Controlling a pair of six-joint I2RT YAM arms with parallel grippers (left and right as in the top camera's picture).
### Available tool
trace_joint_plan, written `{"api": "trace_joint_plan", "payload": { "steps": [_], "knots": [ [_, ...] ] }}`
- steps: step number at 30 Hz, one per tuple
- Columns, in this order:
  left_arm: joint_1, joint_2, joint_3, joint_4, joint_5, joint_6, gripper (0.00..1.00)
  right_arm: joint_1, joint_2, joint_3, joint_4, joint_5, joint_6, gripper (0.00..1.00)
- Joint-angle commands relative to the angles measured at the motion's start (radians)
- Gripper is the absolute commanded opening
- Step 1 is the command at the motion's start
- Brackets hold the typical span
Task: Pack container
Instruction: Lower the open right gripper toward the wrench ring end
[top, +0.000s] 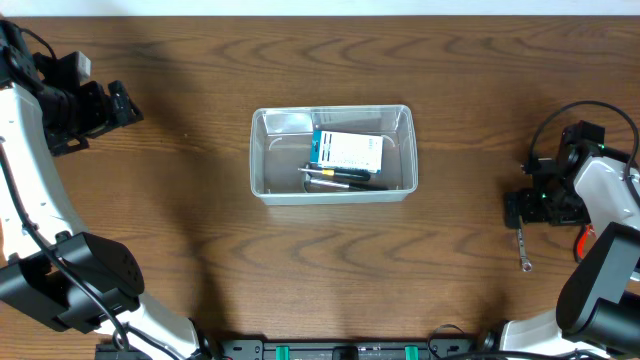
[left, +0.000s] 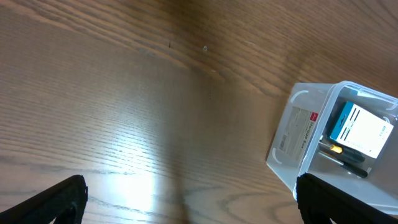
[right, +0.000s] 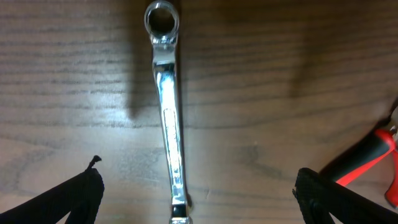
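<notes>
The clear plastic container (top: 262, 160) stands at the table's middle, holding a blue-and-white box (top: 346, 151) and dark-handled tools (top: 340, 176). It also shows at the right of the left wrist view, container (left: 297, 134) with the box (left: 364, 129) inside. A shiny metal wrench (top: 524, 250) lies on the wood at the right. My right gripper (top: 525, 212) hovers open over it, and the wrench (right: 169, 112) runs lengthwise between the spread fingers of that gripper (right: 199, 199). My left gripper (top: 120, 103) is at the far left, open and holding nothing, left gripper (left: 199, 205) over bare wood.
A red-handled tool (top: 582, 240) lies just right of the wrench, and its red-handled end (right: 367, 165) sits beside my right finger. The table's far edge runs along the top of the overhead view.
</notes>
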Motion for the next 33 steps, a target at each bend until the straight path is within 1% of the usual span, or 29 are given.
{"api": "trace_joint_plan", "payload": {
  "steps": [1,21,24,33],
  "knots": [
    [-0.001,0.01,-0.001,0.0,-0.008,0.006,0.98,-0.018,0.01,-0.001,0.006,0.01,-0.015,0.99],
    [0.0,0.01,-0.001,0.0,-0.008,0.006,0.98,0.033,0.015,-0.001,0.018,-0.01,-0.004,0.99],
    [0.0,0.01,-0.001,0.0,-0.008,0.006,0.98,0.033,0.018,-0.001,0.016,-0.042,-0.005,0.99],
    [0.0,0.01,-0.001,0.0,-0.008,0.006,0.98,0.033,0.068,-0.001,0.021,-0.04,-0.005,0.99]
  ]
}}
